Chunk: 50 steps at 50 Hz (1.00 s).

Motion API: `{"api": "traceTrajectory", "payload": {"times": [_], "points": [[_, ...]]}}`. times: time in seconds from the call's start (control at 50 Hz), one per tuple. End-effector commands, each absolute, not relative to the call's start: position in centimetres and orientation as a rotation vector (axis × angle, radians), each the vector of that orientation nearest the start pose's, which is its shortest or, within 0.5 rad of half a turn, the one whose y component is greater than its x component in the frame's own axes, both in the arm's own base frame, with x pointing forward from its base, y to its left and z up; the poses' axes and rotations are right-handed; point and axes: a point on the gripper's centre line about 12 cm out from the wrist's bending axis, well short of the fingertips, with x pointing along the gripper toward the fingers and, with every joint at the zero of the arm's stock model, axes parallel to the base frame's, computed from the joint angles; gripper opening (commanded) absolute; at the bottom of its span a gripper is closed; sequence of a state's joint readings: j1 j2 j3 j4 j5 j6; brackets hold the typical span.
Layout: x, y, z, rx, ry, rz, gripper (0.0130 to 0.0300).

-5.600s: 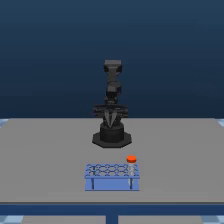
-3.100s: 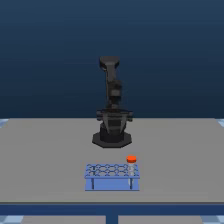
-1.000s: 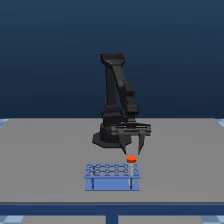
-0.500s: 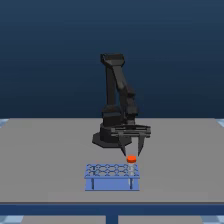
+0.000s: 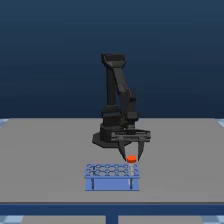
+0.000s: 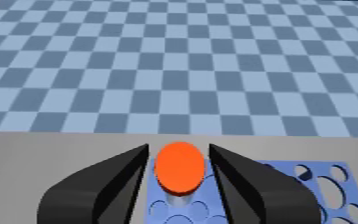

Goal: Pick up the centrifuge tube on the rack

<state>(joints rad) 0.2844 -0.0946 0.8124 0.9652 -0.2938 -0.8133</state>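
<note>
Pincer (image 6: pixel 180 172) spread wide, unclosed, straddling centrifuge tube (image 6: pixel 179 167) in rack (image 5: pixel 111 176); light, slick plastic likely, so take hold just under the cap.

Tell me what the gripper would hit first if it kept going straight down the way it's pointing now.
Most likely the centrifuge tube: its orange cap sits between the open fingers of the gripper. Going lower, the fingertips would probably meet the top of the rack beside it, though depth is unclear.

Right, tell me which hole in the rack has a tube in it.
The corner hole at the exterior view's right, far row of the rack: only it holds the orange-capped centrifuge tube. The others look empty.
</note>
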Motion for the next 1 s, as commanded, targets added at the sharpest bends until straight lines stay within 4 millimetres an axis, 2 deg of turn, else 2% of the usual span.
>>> {"api": "traceTrajectory", "payload": {"times": [0.02,0.64,0.66,1.0], "points": [[34.89,7.2,17.13,0.0,0.524,0.0,0.03],[34.89,7.2,16.37,0.0,0.524,0.0,0.03],[34.89,7.2,16.37,0.0,0.524,0.0,0.013],[34.89,7.2,16.37,0.0,0.524,0.0,0.013]]}}
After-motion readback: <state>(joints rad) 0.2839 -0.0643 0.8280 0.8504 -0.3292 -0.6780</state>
